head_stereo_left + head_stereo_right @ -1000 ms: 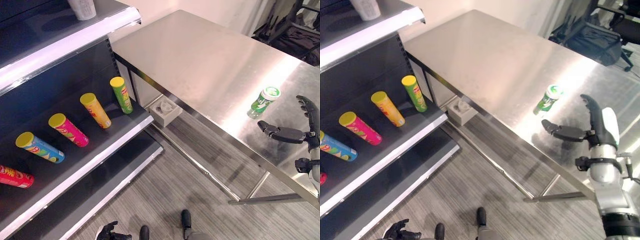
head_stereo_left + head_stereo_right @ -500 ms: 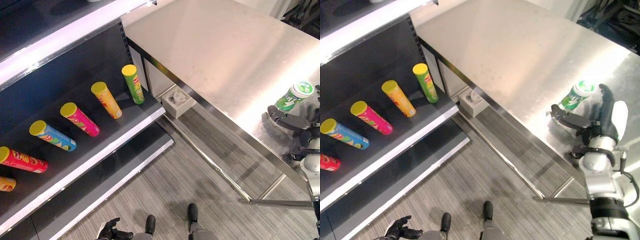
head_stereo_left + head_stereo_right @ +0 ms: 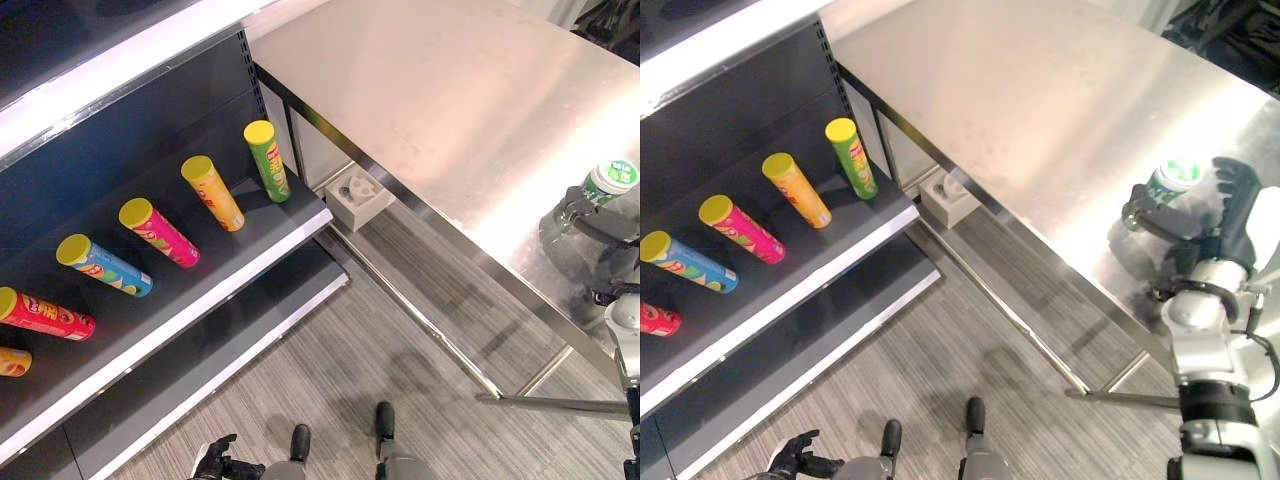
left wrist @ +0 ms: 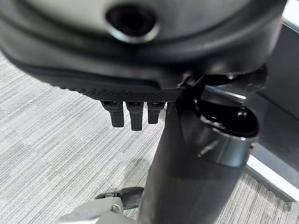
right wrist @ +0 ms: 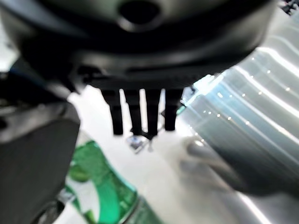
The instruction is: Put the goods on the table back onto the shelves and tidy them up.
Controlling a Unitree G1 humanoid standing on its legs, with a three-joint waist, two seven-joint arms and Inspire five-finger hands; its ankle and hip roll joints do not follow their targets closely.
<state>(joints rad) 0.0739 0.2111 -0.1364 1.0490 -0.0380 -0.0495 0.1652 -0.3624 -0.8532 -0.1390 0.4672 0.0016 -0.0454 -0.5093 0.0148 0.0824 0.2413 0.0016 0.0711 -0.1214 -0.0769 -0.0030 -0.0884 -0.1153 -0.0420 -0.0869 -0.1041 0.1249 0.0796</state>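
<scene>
Since one second ago the whole picture has shifted, so the camera has moved; apart from that, the right hand (image 3: 1210, 215), which was then held spread and clear of the green bottle (image 3: 1167, 182), has been brought in around it. The thumb is now seen on the near side of the bottle and the fingers (image 3: 1238, 180) arched over its far side. Contact cannot be confirmed from the head views, and in the right wrist view the bottle (image 5: 100, 186) lies just past the straight-hanging fingers, so the grasp seems not yet closed.

The bottle is small, green-bodied with a white cap and a pale label, and it stands upright at the right edge of the frame on the steel table (image 3: 440, 90), near its front edge.

At the left of the frame, six tube cans are seen standing on the dark shelf (image 3: 200, 290), among them a green can (image 3: 267, 160) and a yellow can (image 3: 212, 192).

The left hand (image 3: 800, 462) is seen at the bottom of the frame over the grey floor, its fingers loosely spread.
</scene>
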